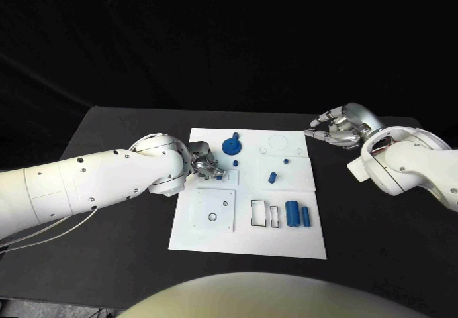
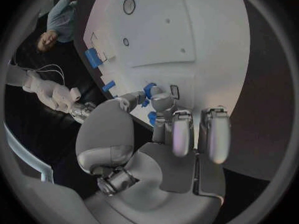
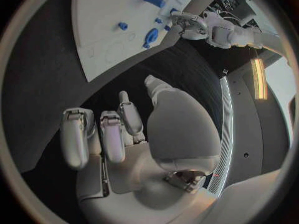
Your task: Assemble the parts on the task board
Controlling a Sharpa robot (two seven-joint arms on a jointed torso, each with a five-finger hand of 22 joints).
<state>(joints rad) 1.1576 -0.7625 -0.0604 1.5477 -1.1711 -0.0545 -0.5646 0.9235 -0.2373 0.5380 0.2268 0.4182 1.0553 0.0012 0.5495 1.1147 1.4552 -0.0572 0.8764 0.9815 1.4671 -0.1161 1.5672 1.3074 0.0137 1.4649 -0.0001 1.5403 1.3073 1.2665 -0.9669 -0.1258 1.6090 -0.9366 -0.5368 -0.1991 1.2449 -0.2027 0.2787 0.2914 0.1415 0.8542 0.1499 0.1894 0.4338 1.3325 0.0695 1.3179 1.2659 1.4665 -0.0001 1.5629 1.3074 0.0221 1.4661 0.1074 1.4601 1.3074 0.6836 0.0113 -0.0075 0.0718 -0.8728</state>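
The white task board (image 1: 250,238) lies mid-table. My left hand (image 1: 205,165) reaches over its left half and pinches a small blue part (image 1: 235,162) between thumb and a finger; in the left wrist view this part (image 2: 148,90) sits at the fingertips of the left hand (image 2: 168,129). A blue gear (image 1: 231,144) stands just beyond it. A short blue peg (image 1: 272,177) lies mid-board, and two blue cylinders (image 1: 298,214) stand near the right edge. My right hand (image 1: 336,129) hovers over the black table off the board's far right corner and holds nothing, its fingers (image 3: 109,134) apart.
Outlined recesses and small holes mark the board (image 2: 187,30), among them a square plate area (image 1: 215,209) at the near left and rectangular slots (image 1: 265,213) beside the cylinders. Black tabletop (image 1: 382,232) surrounds the board on all sides.
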